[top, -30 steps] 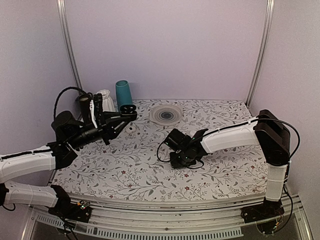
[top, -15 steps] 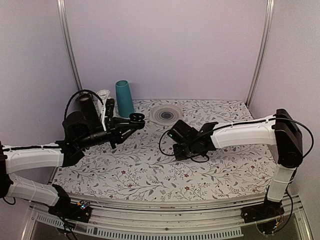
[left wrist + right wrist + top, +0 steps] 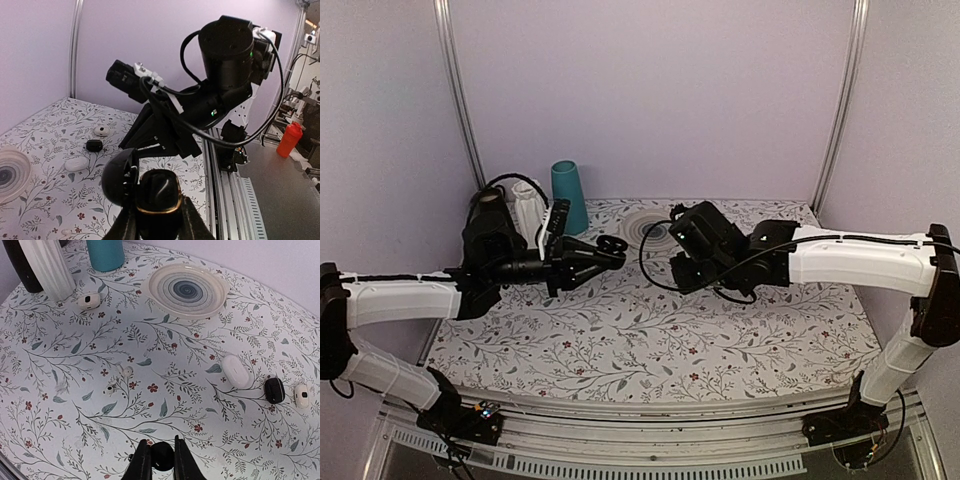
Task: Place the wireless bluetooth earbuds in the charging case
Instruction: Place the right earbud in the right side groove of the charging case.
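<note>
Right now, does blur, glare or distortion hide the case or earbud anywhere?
Top external: even light, no glare. Left wrist: the charging case looms close, slightly soft, readable. Right wrist: cloth sharp, edges bowed by the lens; the earbud is a featureless dark blob.

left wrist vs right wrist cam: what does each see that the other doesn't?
Left wrist only: the open black pebble-shaped plastic charging case clamped in the left claw, the right arm, a red bottle beyond the table's rail.
Right wrist only: the small black rounded piece, probably an earbud, pinched in the right claw, a teal cup, a white ribbed vase.
Both: the ringed round plate, white oval pebble-shaped object, black round knob-like object, floral cloth.
</note>
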You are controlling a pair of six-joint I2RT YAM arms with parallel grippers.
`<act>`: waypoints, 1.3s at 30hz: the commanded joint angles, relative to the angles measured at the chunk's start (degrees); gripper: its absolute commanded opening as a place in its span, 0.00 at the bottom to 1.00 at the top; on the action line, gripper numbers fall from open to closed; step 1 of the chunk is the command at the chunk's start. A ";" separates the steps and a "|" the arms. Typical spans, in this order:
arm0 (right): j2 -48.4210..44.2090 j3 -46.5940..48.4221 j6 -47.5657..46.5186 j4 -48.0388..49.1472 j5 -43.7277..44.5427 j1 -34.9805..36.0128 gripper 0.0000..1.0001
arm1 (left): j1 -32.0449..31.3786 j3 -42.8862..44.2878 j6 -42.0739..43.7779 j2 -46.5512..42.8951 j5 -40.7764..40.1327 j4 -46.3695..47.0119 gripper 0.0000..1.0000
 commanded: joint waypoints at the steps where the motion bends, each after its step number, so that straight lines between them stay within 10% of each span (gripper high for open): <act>1: -3.59 3.04 -5.75 -0.07 3.06 1.11 0.08 | 0.85 2.56 0.46 1.93 3.41 -1.95 0.00; 39: -3.21 6.97 -21.08 7.48 4.85 7.57 0.09 | 0.85 16.19 -4.20 12.61 9.55 -18.82 0.00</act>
